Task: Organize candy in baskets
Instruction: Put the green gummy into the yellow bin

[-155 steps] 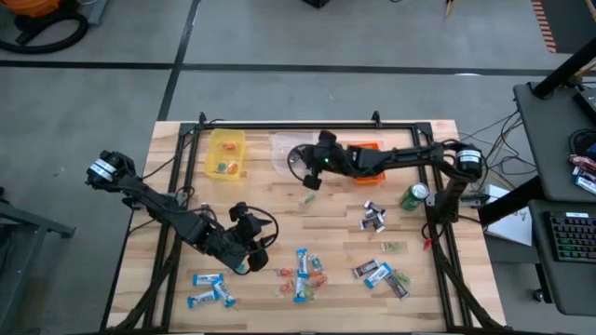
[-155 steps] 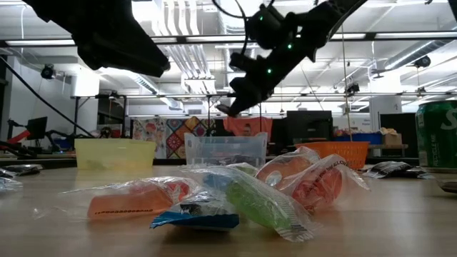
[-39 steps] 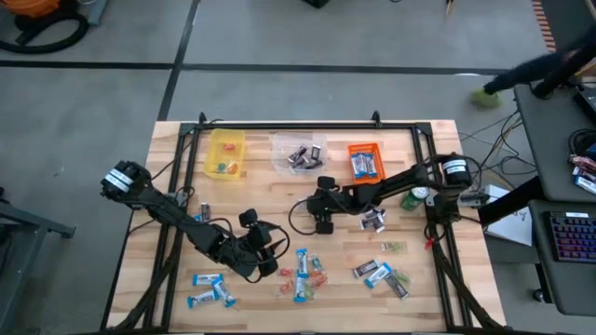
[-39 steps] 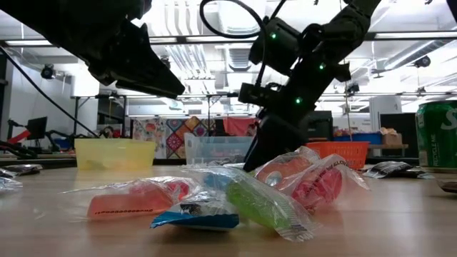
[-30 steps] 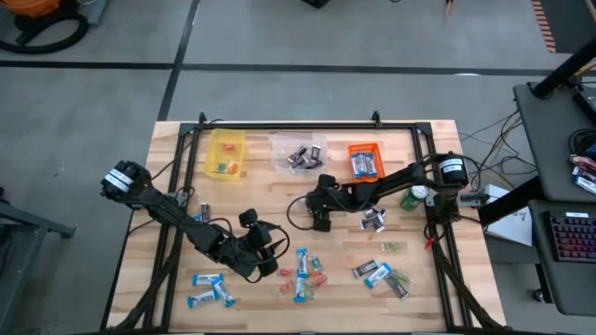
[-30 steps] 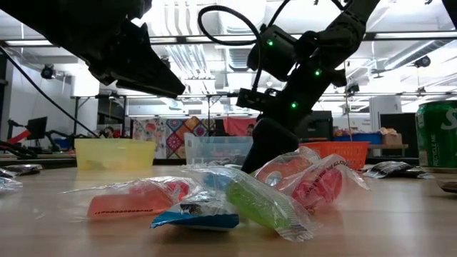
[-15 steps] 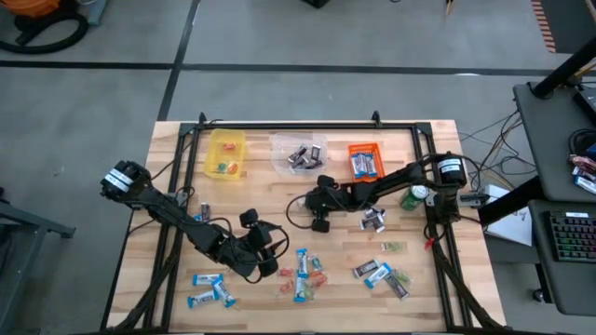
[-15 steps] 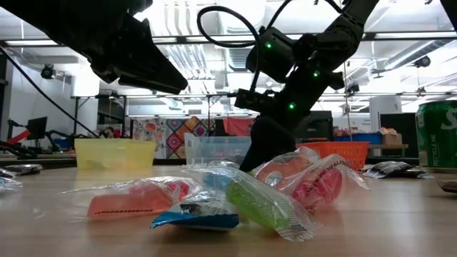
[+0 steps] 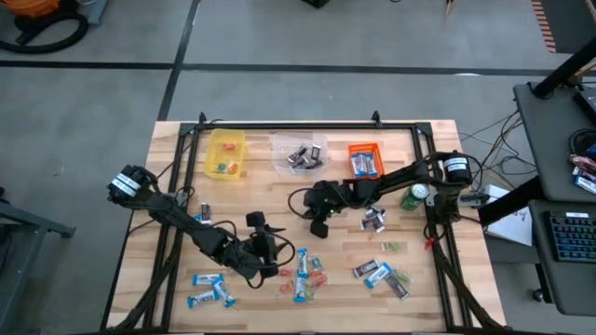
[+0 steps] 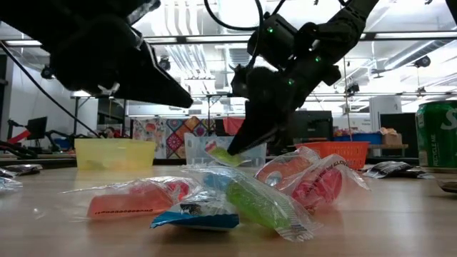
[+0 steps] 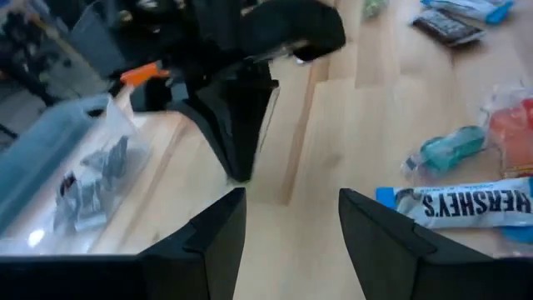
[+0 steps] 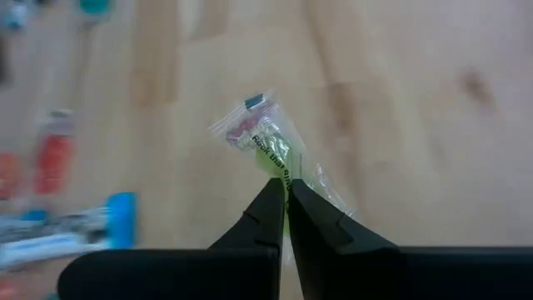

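Right tool (image 12: 283,196) pinching green candy (image 12: 268,142) — mid-table, clear of baskets

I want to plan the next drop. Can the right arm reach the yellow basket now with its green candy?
Probably yes. The right gripper, shut on the green candy, is mid-table, and bare wood lies between it and the yellow basket. The left gripper is nearer the front.
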You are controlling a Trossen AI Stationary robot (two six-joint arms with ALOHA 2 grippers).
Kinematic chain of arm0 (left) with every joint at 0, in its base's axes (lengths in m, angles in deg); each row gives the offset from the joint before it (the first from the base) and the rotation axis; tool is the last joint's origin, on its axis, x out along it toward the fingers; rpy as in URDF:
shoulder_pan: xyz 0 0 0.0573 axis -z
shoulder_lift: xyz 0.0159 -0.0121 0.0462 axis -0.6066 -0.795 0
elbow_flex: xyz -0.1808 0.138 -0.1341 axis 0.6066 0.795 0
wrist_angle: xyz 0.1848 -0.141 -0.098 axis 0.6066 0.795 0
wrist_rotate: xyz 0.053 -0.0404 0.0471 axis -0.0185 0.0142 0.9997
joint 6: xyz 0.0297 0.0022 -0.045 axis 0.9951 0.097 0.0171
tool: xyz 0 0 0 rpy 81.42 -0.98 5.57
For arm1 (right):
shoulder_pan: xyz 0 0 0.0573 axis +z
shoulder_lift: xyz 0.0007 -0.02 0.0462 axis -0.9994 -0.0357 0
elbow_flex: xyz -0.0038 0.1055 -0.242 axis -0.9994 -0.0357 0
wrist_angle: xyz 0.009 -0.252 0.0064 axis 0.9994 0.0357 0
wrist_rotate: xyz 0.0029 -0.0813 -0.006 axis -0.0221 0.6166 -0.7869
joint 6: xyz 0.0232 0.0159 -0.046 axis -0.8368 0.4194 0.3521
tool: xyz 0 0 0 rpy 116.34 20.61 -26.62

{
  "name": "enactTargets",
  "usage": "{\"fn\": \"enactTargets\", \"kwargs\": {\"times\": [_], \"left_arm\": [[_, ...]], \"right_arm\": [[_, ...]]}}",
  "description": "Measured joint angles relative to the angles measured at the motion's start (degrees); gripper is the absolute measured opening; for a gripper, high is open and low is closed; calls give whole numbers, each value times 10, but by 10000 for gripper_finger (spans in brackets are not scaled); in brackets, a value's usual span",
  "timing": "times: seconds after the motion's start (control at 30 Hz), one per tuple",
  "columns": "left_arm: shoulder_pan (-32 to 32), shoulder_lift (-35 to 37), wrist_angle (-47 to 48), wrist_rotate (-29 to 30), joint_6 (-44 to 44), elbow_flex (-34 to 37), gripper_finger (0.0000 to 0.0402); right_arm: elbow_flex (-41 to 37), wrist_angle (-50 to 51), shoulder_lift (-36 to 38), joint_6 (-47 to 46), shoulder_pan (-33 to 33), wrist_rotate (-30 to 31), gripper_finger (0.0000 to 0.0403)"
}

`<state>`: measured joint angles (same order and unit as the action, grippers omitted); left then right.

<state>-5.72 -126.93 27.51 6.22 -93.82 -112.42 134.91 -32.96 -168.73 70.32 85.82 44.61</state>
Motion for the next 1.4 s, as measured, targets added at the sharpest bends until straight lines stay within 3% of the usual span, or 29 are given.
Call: {"fn": "enactTargets", "kwargs": {"times": [0.3,0.6,0.77,0.9,1.13,1.27,1.4], "left_arm": [[-24,-46,-43,-1,37,0,176],[-44,-65,-77,-1,39,0,176],[-54,-66,-101,-34,45,0,173],[-59,-66,-111,-64,50,0,140],[-59,-66,-110,-66,47,0,13],[-59,-65,-110,-67,39,0,10],[-59,-47,-103,-83,37,0,3]], "right_arm": [[0,-39,0,-61,1,-108,9],[1,-43,1,-62,8,-139,9],[1,-47,1,-62,9,-144,9],[2,-56,1,-56,11,-145,9],[2,-56,1,-59,11,-145,11],[2,-56,6,-58,11,-149,38],[2,-54,15,-58,8,-149,92]]}}
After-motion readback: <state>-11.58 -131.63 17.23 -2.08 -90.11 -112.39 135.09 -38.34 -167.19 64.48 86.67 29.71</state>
